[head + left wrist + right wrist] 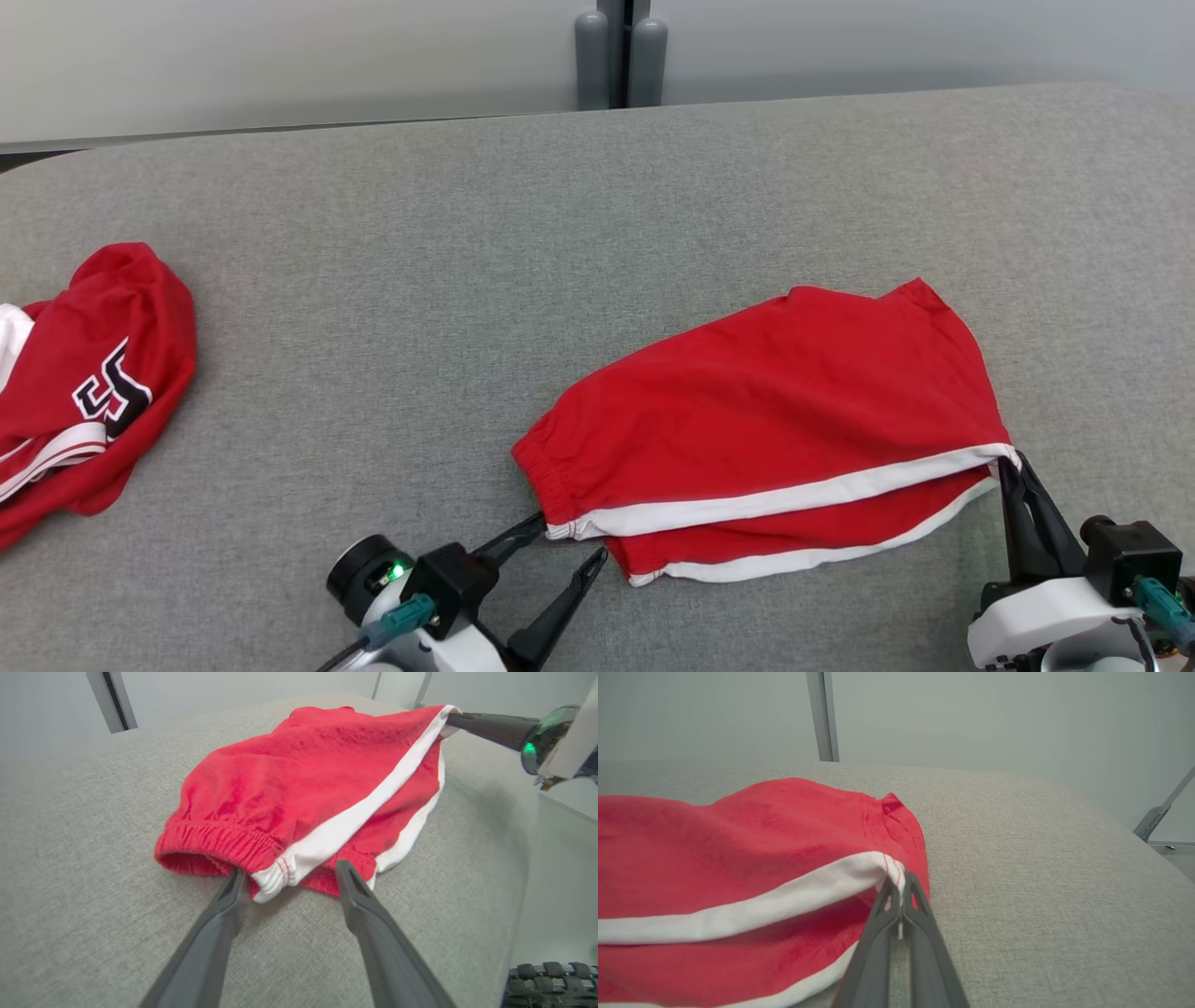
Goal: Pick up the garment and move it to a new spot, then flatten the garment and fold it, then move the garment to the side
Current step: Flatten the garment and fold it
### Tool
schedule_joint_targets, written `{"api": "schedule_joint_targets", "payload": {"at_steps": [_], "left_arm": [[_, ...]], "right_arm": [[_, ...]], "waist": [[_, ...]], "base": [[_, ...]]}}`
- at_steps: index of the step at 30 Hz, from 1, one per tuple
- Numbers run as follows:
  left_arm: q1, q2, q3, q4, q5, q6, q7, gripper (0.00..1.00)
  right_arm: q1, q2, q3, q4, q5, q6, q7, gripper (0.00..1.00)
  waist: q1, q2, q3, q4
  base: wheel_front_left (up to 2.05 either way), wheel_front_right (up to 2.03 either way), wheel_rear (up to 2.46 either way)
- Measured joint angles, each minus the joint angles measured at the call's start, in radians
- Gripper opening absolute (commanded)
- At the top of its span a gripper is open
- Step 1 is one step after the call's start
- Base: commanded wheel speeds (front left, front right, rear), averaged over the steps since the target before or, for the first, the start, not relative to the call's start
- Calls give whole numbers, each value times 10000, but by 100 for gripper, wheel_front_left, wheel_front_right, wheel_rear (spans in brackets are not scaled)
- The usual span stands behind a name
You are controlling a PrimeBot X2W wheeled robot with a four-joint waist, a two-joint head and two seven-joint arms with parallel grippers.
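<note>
— Progress, from the head view?
— The red shorts lie spread toward the near edge of the worktop, right of middle. Going by the two white stripes, one leg is laid over the other. I judge the move to a new spot and most of the flattening still to come. The fold seems not to have begun, and the shift to the side is left. The right gripper is clamped on the hem corner at the stripe's end. The left gripper stands wide apart at the waistband corner, holding nothing.
— Any writing?
— None on the shorts. A second red garment at the left edge carries black, white-edged characters. They lie sideways and creased, so I cannot read them.
— Left wrist view?
— Its two fingers straddle the stripe's waistband end, tips just touching cloth, not closed. No label is visible.
— Right wrist view?
— Its fingers are pinched tight on the white hem, with that corner raised a little off the worktop. No brand or tag is visible.
</note>
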Motion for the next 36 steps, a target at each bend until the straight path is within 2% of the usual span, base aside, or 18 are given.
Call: {"api": "schedule_joint_targets", "payload": {"at_steps": [1, 9, 12, 15, 18, 20, 23, 27, 30, 33, 36], "left_arm": [[-87, -10, -79, -6, -130, 0, 0, 0], [-573, 268, -483, -178, -989, 0, 0, 0], [-1041, 353, -658, -619, -1983, 0, 2, 0], [-2379, 736, -1026, -1070, -2957, 0, 61, 0], [-4334, 1035, -999, -1423, -4192, 0, 399, 0], [-5762, 1110, -857, -1532, -5072, 0, 779, 0], [-8126, 1034, -740, -1340, -5634, 0, 1156, 0], [-10573, 779, -991, -1062, -5777, 0, 1014, 0], [-11647, 863, -1108, -794, -5716, 0, 495, 0], [-11862, 991, -1246, -903, -5862, 0, 207, 0], [-11327, 1360, -1490, -1423, -5967, 0, 65, 0]], "right_arm": [[-4, -2, 35, -2, 27, 0, -2, 0], [-139, -81, 81, -136, 98, 0, -2, 0], [-688, -100, 92, -318, 401, 0, 0, 0], [-1885, -391, 134, -387, 765, 0, 0, 0], [-3707, -732, 127, -414, 1131, 0, -2, 0], [-5021, -991, 155, -370, 1313, 0, -2, 0], [-6949, -1471, 77, -270, 1641, -2, -2, 0], [-8824, -2023, 69, -355, 1827, 0, -2, 0], [-9445, -2353, 23, -727, 1804, -2, 0, 0], [-9419, -2579, 38, -1254, 1670, 0, -2, 0], [-8637, -2746, 25, -1858, 1643, 0, -2, 0]], "waist": [[0, 0, 11, -34], [0, 0, 80, -280], [0, 0, 223, -364], [0, 0, 456, -488], [0, 0, 807, -636], [0, 0, 1118, -731], [0, 0, 1693, -846], [0, 0, 2412, -975], [1, 0, 2728, -1056], [1, 0, 2745, -1021], [0, 0, 2647, -869]], "base": [[0, 0, 0], [0, 0, 0], [0, 0, 0], [0, 0, 0], [0, 0, 0], [0, 0, 0], [0, 0, 0], [0, 0, 0], [0, 0, 0], [0, 0, 0], [0, 0, 0]]}}
